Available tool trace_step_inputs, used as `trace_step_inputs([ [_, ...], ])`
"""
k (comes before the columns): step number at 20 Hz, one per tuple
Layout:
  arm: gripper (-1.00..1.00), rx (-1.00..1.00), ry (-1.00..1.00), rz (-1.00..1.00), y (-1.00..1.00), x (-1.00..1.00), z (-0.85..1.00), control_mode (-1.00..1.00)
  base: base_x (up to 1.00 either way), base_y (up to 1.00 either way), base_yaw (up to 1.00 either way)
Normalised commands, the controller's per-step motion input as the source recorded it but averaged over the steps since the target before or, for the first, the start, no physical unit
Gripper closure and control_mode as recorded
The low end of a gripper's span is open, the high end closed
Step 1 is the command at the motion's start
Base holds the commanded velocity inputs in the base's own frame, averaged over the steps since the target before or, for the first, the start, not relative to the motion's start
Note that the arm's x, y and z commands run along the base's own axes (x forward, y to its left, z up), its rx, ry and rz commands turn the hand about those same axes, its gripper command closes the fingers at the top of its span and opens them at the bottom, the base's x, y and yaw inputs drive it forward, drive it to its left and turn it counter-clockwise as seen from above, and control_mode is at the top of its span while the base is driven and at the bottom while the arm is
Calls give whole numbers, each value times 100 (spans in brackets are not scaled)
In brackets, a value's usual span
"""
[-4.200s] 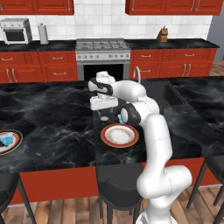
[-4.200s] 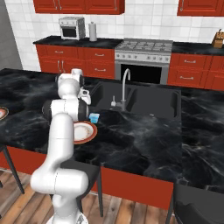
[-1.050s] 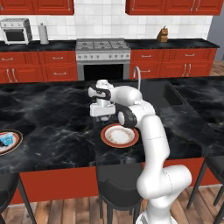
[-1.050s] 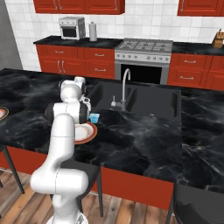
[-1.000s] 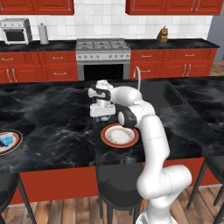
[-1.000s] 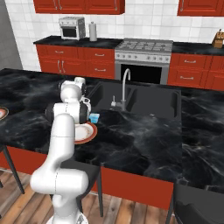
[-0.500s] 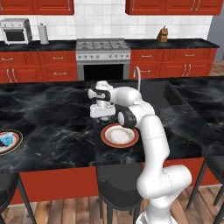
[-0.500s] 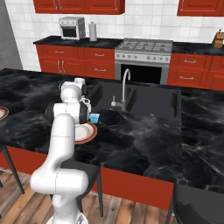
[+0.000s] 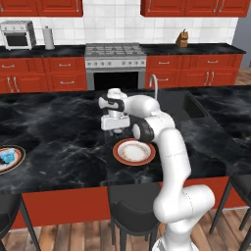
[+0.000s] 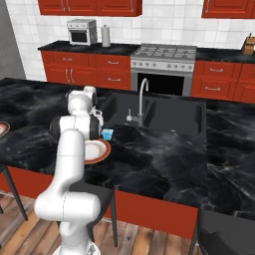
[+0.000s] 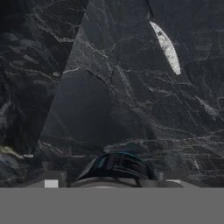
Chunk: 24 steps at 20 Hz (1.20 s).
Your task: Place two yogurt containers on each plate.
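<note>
A small round yogurt container (image 11: 116, 165), dark with a teal rim in the hand view, sits on the black counter between my fingertips (image 11: 51, 183). My gripper (image 11: 113, 183) straddles it with a gap on each side, so it is open. In the left base view my gripper (image 9: 115, 131) hangs low over the counter just behind the near plate (image 9: 134, 152), which has a red-orange rim. In the right base view a light blue yogurt container (image 10: 106, 133) stands beside my hand, past that plate (image 10: 95, 150). A second plate (image 9: 14, 158) at the far left holds a blue yogurt container (image 9: 6, 157).
The sink basin (image 10: 164, 113) with its faucet (image 10: 141, 97) lies to the right of my hand. Dark stools (image 9: 130, 211) stand under the island's front edge. The stove (image 9: 115, 51) and red cabinets line the back wall.
Over the last few seconds my hand has come down toward the counter behind the near plate. In the last second the base views barely differ.
</note>
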Motion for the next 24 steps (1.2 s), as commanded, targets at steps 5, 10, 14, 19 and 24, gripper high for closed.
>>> trace_step_inputs([
  [5, 100, 1, -16, 3, -20, -84, 45, -100, 0, 0, 0],
  [10, 100, 9, -23, 7, -38, -100, 0, -100, 0, 0, 0],
  [14, 100, 8, -19, 6, -13, -71, 7, -100, 0, 0, 0],
  [19, 100, 0, 0, 6, 0, -29, -2, -100, 0, 0, 0],
  [24, 100, 0, 0, 3, 6, -7, -14, -100, 0, 0, 0],
])
